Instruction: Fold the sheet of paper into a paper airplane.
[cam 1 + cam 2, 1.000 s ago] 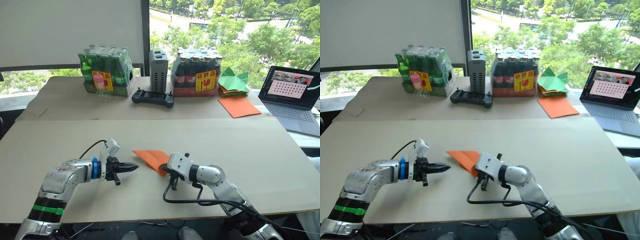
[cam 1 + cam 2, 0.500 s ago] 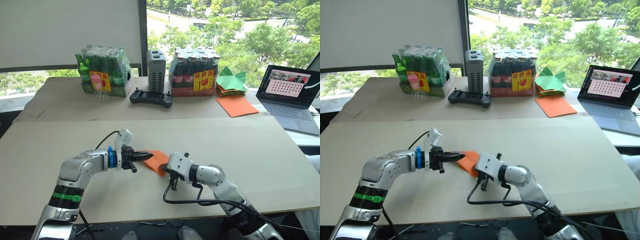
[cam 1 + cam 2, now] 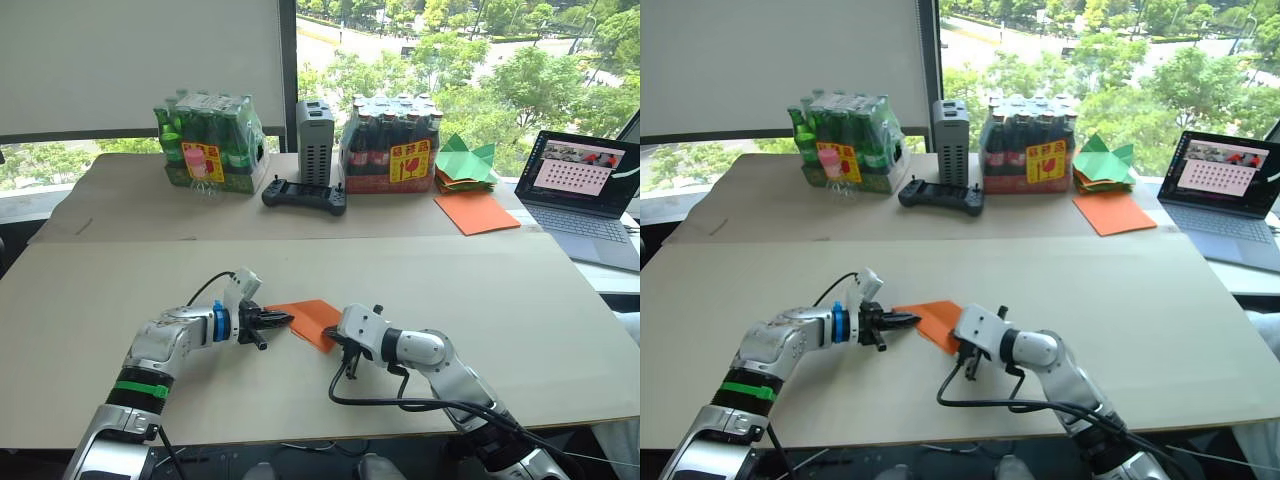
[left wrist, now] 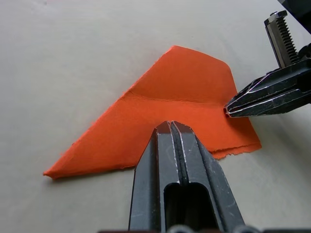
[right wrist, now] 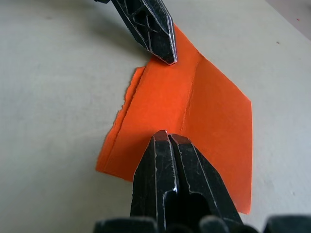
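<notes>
The sheet of paper is bright orange, folded into a flat pointed wedge with a crease along it, and lies on the near table between my two grippers. My left gripper is shut, and its tips rest on the paper's near edge at the left. From the other side my right gripper is also shut, with its tips pressing down on the paper's right end. In the right wrist view the left gripper touches the paper's far edge. Nothing is lifted off the table.
At the back stand a pack of green bottles, a grey box, a black controller and a pack of dark bottles. Green folded papers, a smooth orange sheet and a laptop are at the back right.
My left gripper has moved right from beside the paper onto its left part, then drawn back a little. The right gripper has stayed on the paper's right end.
</notes>
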Controlling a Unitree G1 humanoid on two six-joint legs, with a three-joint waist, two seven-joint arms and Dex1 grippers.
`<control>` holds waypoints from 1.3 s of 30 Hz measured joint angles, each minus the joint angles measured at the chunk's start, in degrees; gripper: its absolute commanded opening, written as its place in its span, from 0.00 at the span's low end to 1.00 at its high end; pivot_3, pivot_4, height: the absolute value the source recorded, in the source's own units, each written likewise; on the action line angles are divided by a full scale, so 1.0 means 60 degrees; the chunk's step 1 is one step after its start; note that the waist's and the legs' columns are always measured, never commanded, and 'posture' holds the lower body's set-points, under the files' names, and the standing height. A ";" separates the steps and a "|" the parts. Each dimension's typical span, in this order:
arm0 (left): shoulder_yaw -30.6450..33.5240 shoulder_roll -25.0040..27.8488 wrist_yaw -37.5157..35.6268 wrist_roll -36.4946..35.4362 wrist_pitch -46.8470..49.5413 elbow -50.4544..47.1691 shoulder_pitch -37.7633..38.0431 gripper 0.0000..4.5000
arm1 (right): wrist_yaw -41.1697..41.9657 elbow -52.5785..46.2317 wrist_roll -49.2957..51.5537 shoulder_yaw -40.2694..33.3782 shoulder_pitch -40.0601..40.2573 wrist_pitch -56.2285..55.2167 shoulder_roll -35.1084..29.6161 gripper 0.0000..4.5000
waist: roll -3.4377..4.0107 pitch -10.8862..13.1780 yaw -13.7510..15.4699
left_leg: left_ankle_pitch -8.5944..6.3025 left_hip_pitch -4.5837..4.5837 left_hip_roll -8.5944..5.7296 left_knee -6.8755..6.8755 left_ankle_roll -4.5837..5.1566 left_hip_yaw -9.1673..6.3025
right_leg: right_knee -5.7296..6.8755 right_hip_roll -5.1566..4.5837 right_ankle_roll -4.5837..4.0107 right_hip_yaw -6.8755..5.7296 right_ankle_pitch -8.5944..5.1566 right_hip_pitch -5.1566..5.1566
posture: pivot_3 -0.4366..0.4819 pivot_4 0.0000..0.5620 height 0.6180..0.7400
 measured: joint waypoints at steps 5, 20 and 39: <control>-0.0002 -0.0088 -0.0005 0.0123 -0.0240 0.0139 -0.0056 0.00 | 0.0037 -0.0080 0.0209 -0.0120 0.0012 0.0204 0.0013 0.00 | 0.0000 0.0000 -0.0001 | 0.0000 -0.0001 0.0000 0.0000 0.0000 0.0000 | 0.0001 0.0000 0.0000 0.0000 0.0000 0.0000 | 0.48 0.27 1.00; 0.0033 -0.0231 -0.0007 0.0247 -0.0325 0.0146 -0.0050 0.00 | -0.1733 -0.1456 0.3411 -0.2887 -0.0231 0.4414 0.2067 0.74 | 0.0003 -0.0001 0.0006 | 0.0000 -0.0004 0.0000 0.0000 0.0000 -0.0002 | 0.0003 -0.0002 0.0000 -0.0001 0.0000 -0.0004 | 0.48 0.27 1.00; 0.0096 -0.0243 -0.0001 0.0302 -0.0257 0.0058 0.0007 0.00 | -0.2876 -0.1977 0.5173 -0.3208 0.0368 0.6512 0.2378 0.81 | 0.0003 -0.0001 -0.0015 | 0.0000 -0.0004 0.0002 0.0000 0.0000 -0.0003 | 0.0004 0.0000 0.0001 -0.0001 0.0000 -0.0006 | 0.48 0.27 1.00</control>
